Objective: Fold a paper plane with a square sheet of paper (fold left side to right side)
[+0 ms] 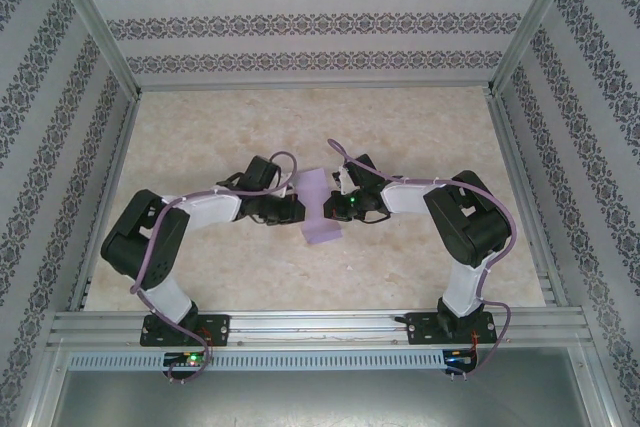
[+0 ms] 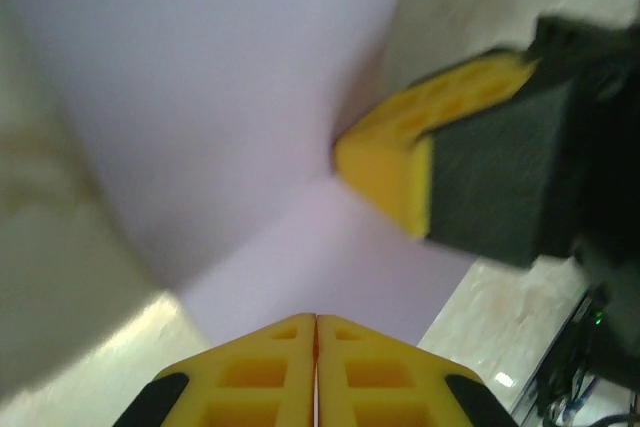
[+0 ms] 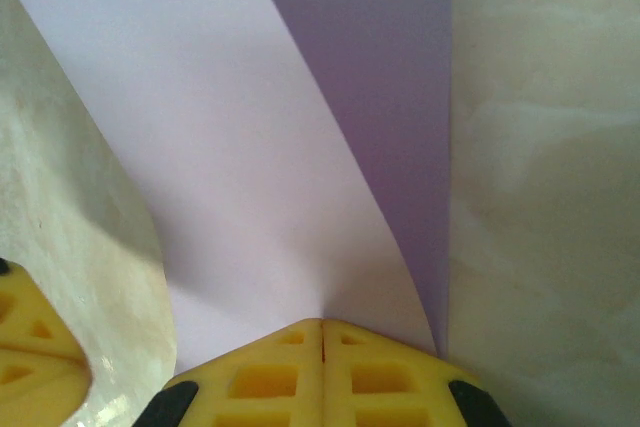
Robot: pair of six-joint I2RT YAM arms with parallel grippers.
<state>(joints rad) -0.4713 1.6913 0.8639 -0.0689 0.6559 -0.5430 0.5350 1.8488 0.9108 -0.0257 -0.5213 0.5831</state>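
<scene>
we're at the middle of the table [image 1: 200, 127], both arms reaching in toward each other with the square sheet of paper [image 1: 322, 212] between them. in the top view the lavender sheet reads as a narrow upright strip, not a full square, so it's part-way doubled over.

the left gripper [image 1: 292, 210] is clenched. its wrist view has the yellow fingertips [image 2: 285, 367] pressed flat together, and the paper [image 2: 220, 97] runs right down into them, so it looks pinched on an edge of the sheet (thin stuff, so the jaws look fully closed either way). the right gripper [image 1: 338, 209] is clenched too. from its own camera the fingertips [image 3: 355, 372] meet with no gap, and a pale flap [image 3: 200, 147] rises from them in a curve. a darker, shaded layer [image 3: 380, 97] lies beneath that flap.

so where does that put us? my read is that the first fold is under way but not finished. the flap is bowed and lifted, not lying flat, and i can't see a crisp pressed crease anywhere. one yellow finger of the right gripper [image 2: 385, 162] sits against the bend in the left wrist view, as if steadying it.

left to do, by my judgement, is nearly everything. the flap has to come down edge to edge, the crease needs pressing, and then all the folds that make a pointed dart. no paper plane shape is here yet.
</scene>
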